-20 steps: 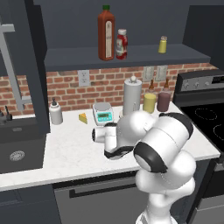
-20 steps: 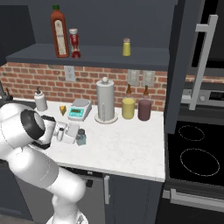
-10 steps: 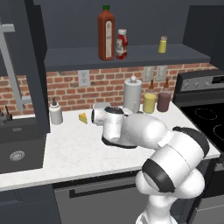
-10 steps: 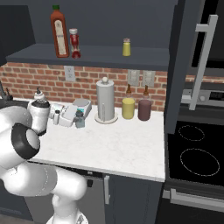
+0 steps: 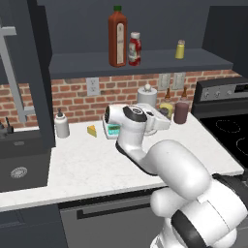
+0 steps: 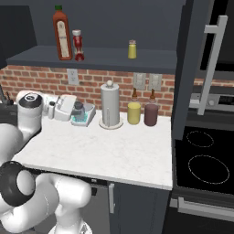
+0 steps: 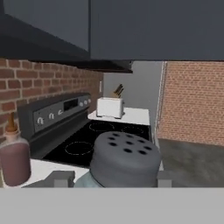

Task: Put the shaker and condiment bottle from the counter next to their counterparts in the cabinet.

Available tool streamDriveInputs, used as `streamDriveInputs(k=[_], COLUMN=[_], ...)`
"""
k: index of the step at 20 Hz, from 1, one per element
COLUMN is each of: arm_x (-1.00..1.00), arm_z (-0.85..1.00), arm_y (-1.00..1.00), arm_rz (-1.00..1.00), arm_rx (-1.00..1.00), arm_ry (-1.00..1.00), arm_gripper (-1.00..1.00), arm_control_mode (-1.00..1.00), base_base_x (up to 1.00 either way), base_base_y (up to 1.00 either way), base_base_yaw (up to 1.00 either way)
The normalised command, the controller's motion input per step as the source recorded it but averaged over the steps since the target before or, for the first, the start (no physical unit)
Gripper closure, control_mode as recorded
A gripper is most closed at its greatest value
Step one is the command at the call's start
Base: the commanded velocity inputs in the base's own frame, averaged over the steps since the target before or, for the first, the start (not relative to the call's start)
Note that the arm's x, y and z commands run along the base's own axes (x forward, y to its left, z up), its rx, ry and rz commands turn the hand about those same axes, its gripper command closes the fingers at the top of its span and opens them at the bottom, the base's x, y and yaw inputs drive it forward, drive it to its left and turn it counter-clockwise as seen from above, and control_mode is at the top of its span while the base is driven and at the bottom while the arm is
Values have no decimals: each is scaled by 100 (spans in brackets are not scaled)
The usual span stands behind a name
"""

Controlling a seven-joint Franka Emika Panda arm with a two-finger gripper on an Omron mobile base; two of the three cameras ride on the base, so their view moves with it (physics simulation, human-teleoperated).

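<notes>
The shaker (image 6: 79, 110), pale blue with a grey holed cap (image 7: 125, 158), is lifted off the counter (image 6: 114, 146) and held between the fingertips (image 7: 61, 178) of my gripper (image 6: 76, 109), which is shut on it in front of the brick wall. My gripper (image 5: 162, 119) points right, toward the stove. The condiment bottle (image 5: 134, 48) (image 6: 78, 45) stands on the cabinet shelf (image 5: 145, 63) beside the tall red bottle (image 5: 117, 36) (image 6: 61, 33). The small yellow shaker (image 5: 180, 49) (image 6: 132, 49) stands farther right on the same shelf.
A paper towel holder (image 6: 109, 105), a yellow bottle (image 6: 134, 110) and a dark red bottle (image 6: 151, 112) line the back wall. A teal scale (image 6: 87, 115) lies behind the hand. A white bottle (image 5: 61, 124), cheese wedge (image 5: 91, 130), sink (image 5: 19, 167) and stove (image 6: 201, 160) flank the counter.
The arm has carried the shaker up off the counter's front, in front of the scale. The hand has stayed level, pointing toward the stove.
</notes>
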Motion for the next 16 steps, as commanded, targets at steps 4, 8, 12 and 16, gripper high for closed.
streamDriveInputs(k=[4, 8, 12, 16], arm_x=[-20, -28, -31, -16], arm_z=[95, 87, 87, 81], arm_y=[-7, -2, -1, -3], arm_rz=[6, 5, 2, 0], arm_rx=[0, 0, 0, 0], arm_ry=[-5, -8, -5, -1], arm_gripper=[100, 100, 100, 100], arm_control_mode=[-100, -100, -100, -100], base_base_x=[0, 0, 0, 0], base_base_y=[0, 0, 0, 0], base_base_yaw=[0, 0, 0, 0])
